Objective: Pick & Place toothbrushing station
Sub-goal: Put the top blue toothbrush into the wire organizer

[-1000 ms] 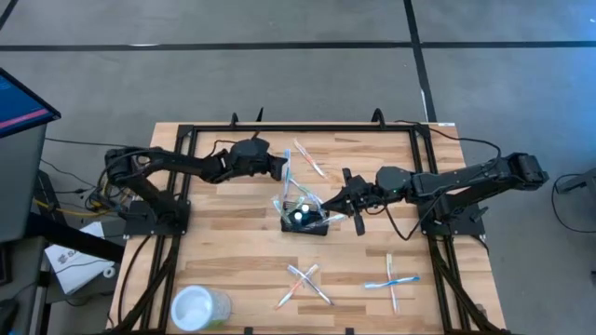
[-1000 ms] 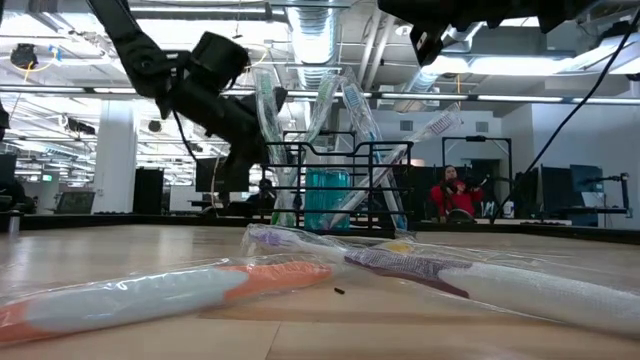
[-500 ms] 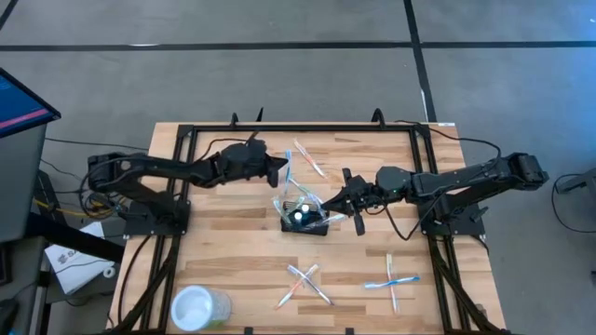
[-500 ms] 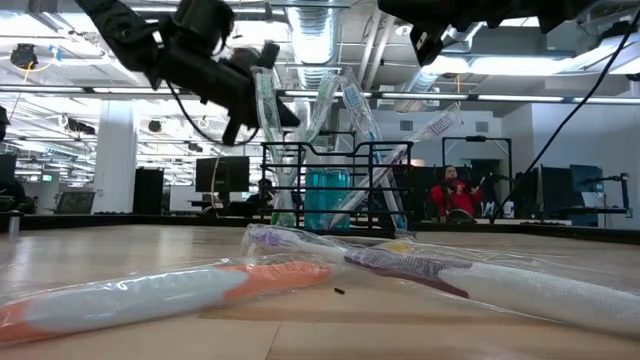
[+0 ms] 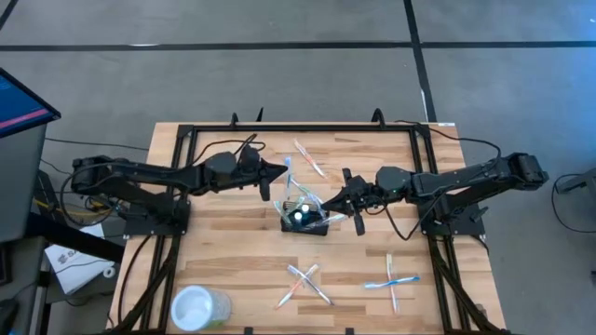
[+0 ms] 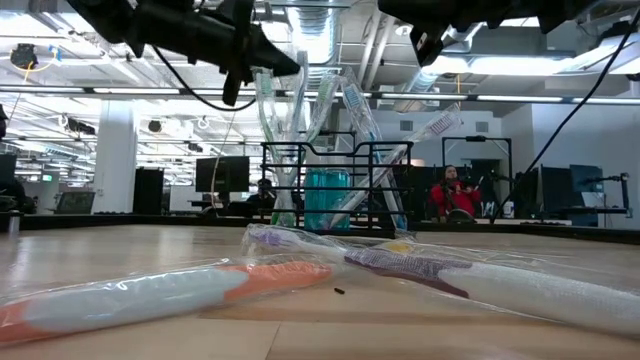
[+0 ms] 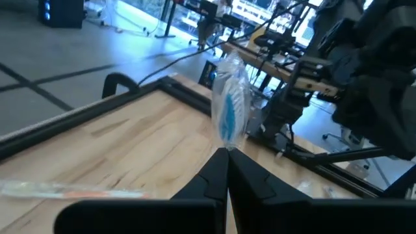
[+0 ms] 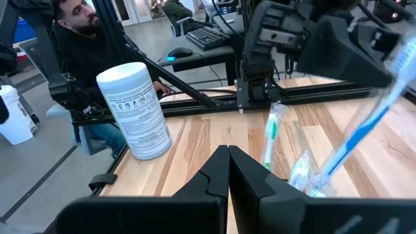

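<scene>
Matt wooden table (image 5: 233,233); black wire caddy (image 5: 305,219), seemingly metal; glossy plastic-wrapped toothbrushes (image 6: 180,290).

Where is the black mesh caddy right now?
In the high view the caddy stands near the table's middle, holding wrapped toothbrushes, between the left claw and the right claw.

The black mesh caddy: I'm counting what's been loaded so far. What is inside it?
The caddy holds several plastic-wrapped toothbrushes standing tilted, heads up, and a teal object behind the mesh. Overlapping wrappers hide the exact count, and the caddy's floor cannot be seen.
</scene>
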Tool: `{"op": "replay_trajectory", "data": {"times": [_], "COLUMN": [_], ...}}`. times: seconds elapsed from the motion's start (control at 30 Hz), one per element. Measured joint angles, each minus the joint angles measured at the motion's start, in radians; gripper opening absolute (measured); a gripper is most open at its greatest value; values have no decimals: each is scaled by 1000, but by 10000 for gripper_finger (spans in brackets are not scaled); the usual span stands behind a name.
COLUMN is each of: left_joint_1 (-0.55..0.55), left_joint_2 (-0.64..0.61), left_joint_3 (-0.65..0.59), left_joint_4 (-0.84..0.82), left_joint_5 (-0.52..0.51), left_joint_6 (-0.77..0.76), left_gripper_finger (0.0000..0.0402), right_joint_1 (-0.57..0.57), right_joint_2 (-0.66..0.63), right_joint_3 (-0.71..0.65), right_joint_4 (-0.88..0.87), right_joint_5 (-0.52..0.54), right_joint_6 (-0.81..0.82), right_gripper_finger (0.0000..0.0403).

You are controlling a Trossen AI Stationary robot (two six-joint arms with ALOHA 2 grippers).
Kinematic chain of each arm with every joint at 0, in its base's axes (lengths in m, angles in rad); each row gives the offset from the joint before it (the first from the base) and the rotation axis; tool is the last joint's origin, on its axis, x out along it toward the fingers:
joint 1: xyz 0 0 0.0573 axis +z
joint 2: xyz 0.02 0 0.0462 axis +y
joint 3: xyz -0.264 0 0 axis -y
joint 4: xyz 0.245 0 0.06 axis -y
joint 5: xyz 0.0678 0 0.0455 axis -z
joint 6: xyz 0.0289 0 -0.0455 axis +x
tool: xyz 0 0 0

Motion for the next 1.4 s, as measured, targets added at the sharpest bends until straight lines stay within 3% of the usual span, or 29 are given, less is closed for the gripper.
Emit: {"op": "replay_trajectory", "data": {"times": [0.63,1.4], "left_joint_1": [-135,-180], "left_joint_2": [-9,17], "left_joint_3": [0,0], "left_joint_4": [6,48], "left_joint_5": [-92,-119], "left_joint_6": [49,68], "left_gripper_finger": [0,0], "right_joint_1": [0,2], "right_joint_2": [0,0], "right_joint_3": [0,0], "right_joint_4": [-3,-20], "right_joint_5": [0,0], "right_joint_6": [0,0], "right_gripper_finger": [0,0]}}
